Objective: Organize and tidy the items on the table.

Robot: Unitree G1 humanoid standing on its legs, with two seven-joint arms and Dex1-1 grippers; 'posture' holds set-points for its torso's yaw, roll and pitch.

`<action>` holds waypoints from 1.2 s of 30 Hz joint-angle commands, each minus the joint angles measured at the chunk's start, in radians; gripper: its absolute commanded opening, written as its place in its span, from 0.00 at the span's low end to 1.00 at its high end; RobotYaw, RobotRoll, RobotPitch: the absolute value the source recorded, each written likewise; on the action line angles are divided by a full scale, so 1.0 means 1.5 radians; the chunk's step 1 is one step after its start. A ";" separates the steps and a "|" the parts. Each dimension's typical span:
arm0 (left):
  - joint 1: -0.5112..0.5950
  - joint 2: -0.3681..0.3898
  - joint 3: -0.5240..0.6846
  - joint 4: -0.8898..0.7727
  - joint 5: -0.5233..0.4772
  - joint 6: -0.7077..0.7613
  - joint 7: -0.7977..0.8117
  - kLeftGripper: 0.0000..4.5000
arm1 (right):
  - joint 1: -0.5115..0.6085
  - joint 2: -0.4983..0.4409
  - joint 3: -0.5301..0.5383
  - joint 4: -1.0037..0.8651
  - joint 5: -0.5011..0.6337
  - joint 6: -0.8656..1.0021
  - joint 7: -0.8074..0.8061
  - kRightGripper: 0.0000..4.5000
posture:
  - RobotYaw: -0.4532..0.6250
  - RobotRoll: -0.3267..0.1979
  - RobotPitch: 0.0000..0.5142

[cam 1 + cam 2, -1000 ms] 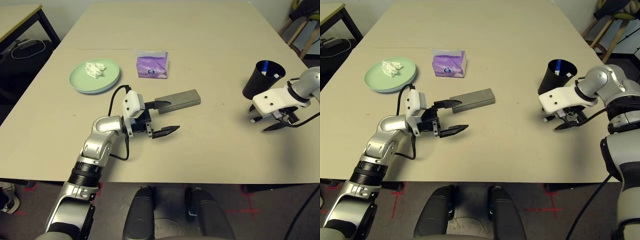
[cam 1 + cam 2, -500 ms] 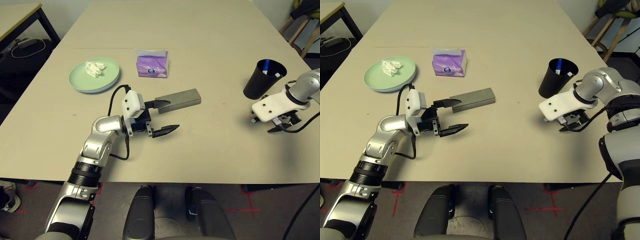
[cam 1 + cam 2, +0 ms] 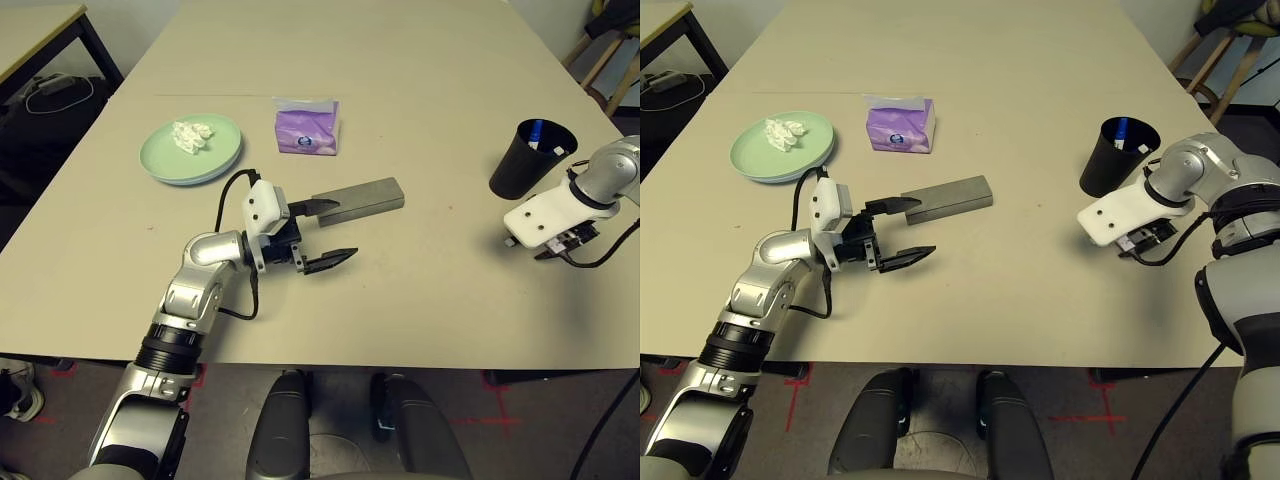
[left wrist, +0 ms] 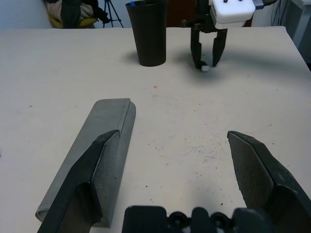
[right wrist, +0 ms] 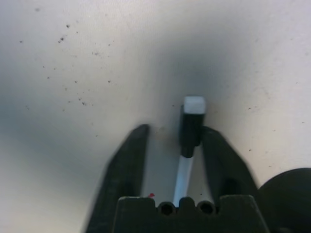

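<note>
My left gripper (image 3: 343,230) hovers open just above the table (image 3: 420,90), one finger lying over the near end of the grey glasses case (image 3: 365,195), the other off to its side. Beside the black cup (image 3: 527,160), which holds a blue-capped pen (image 3: 537,130), my right gripper (image 5: 176,130) points straight down and is closing. A white pen (image 5: 192,121) lies on the table between its fingers, close to one of them. A pale-green plate (image 3: 160,165) carries crumpled white tissue (image 3: 190,135). The purple tissue pack (image 3: 306,128) stands behind the case. Sunglasses are out of view.
A smaller black-legged desk (image 3: 40,25) stands off the table's far left corner, with cables on the floor beside it. A wooden chair (image 3: 605,55) stands past the far right corner. The table's near edge runs just under my left forearm.
My right gripper has tipped to point down over the white pen, and its fingers have narrowed around it. The left arm and the case have not moved.
</note>
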 commanded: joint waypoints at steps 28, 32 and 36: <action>-0.055 -0.017 -0.016 0.073 0.007 -0.037 -0.032 1.00 | 0.150 0.024 -0.294 -0.444 0.751 0.708 0.042 0.09 | 0.57 0.62 0.19; -0.065 -0.028 -0.005 0.083 -0.004 -0.023 -0.025 1.00 | 0.251 0.090 -0.403 -0.574 0.792 0.763 -0.123 0.09 | 0.55 0.62 0.18; -0.086 -0.033 0.001 0.098 -0.002 -0.026 -0.025 1.00 | 0.316 0.157 -0.463 -0.679 0.810 0.794 -0.254 0.09 | 0.55 0.62 0.16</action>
